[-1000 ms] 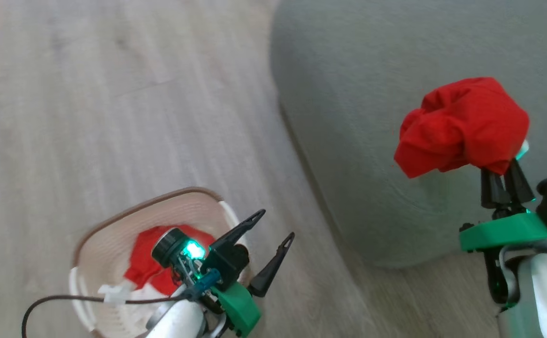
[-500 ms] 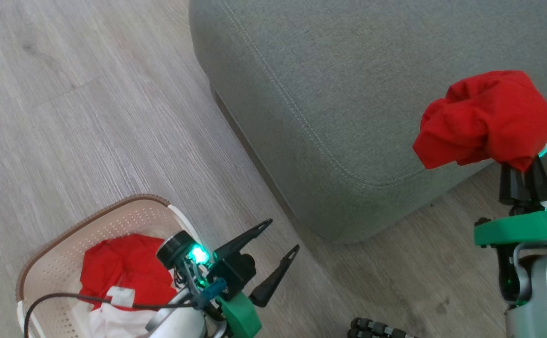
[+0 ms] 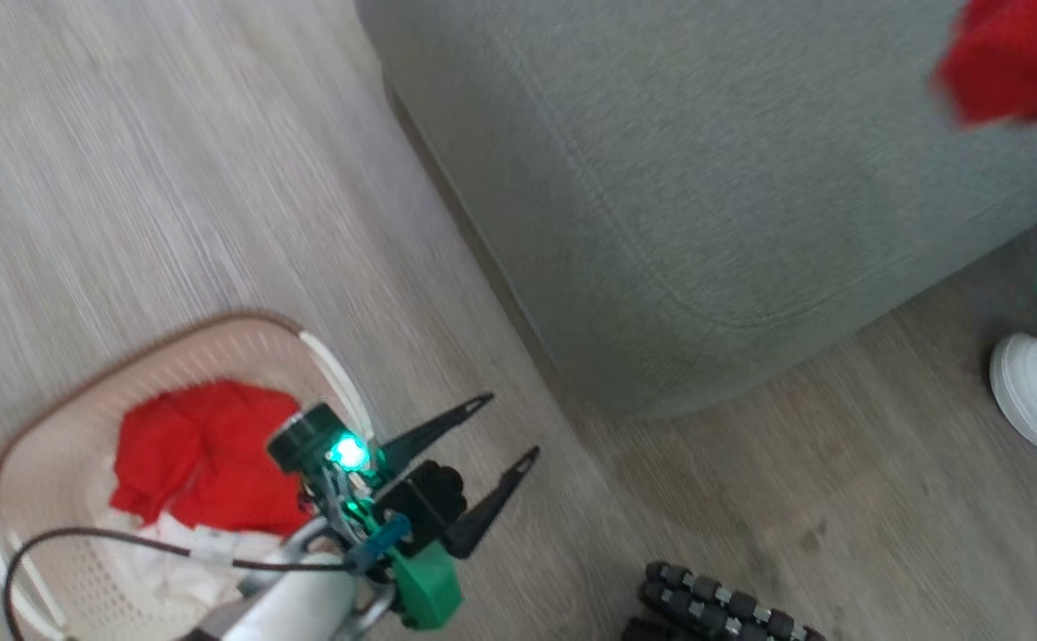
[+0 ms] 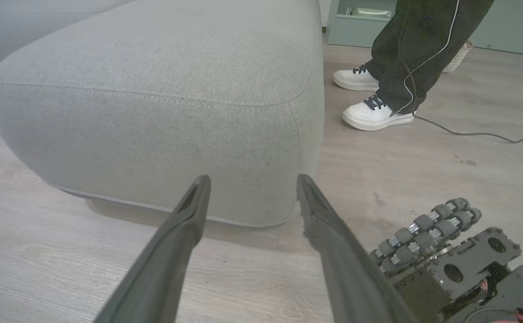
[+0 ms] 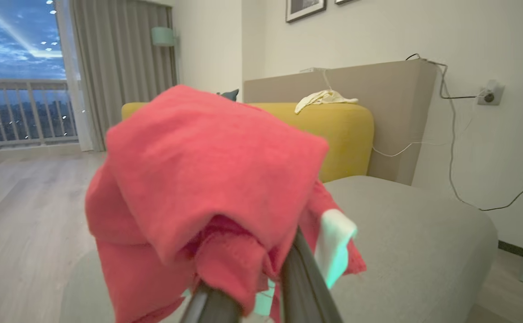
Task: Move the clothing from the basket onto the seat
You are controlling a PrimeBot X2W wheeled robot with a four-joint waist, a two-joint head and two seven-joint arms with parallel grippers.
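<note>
One bright red soft fabric garment (image 5: 207, 179) in hand: bunched over and pinched between the right jaws, carried above the large grey-green upholstered seat (image 5: 414, 224), apparently clear of it. Waiting in the small cream perforated plastic basket (image 3: 37, 481) on the floor: another red piece (image 3: 198, 454) and a white piece (image 3: 171, 561). Best brought well inboard of the rounded corner, lowered close to the cushion, then released, to avoid a slide to the floor. Left jaws spread wide, empty, near the basket's rim. Added by the left wrist view: a person's white shoes (image 4: 373, 116) and the wheeled base (image 4: 427, 229). Added by the right wrist view: the cloth's drape, a yellow cushion (image 5: 333, 130) behind.
</note>
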